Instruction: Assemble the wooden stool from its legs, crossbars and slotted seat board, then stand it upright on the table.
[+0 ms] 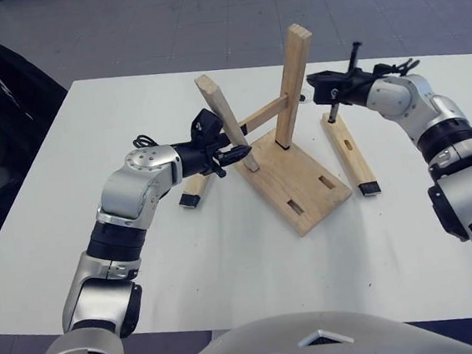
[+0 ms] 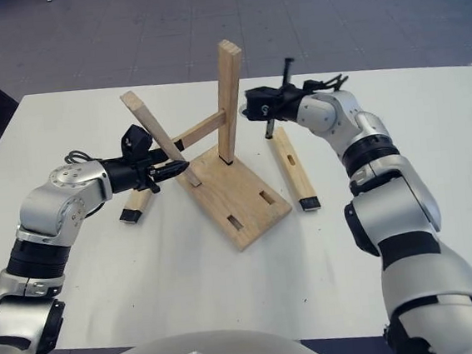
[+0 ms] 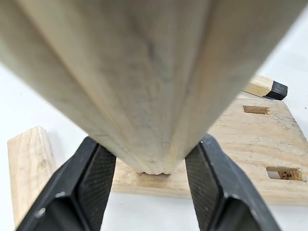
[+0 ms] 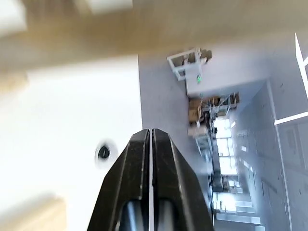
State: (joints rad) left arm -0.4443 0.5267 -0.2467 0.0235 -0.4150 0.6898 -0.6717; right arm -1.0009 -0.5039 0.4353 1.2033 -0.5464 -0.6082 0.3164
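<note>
The white worktop point(image 1: 229, 278) is carrying the slotted seat board point(image 1: 299, 183), which is lying flat near the middle. An upright leg point(image 1: 292, 79) is standing in a slot at the board's far edge. A tilted leg point(image 1: 222, 115) is leaning out to the left, its lower end meeting the board's left corner, and a crossbar point(image 1: 262, 112) is linking the two. The left gripper point(image 1: 235, 153) is clamping the tilted leg near its lower end, with fingers point(image 3: 96, 183) pressing on either side. The right gripper point(image 1: 315, 86) is hovering just right of the upright leg, its fingers pressed together on nothing. One loose leg point(image 1: 349, 153) is lying right of the board, and another loose leg point(image 1: 194, 191) is lying beneath the left arm.
</note>
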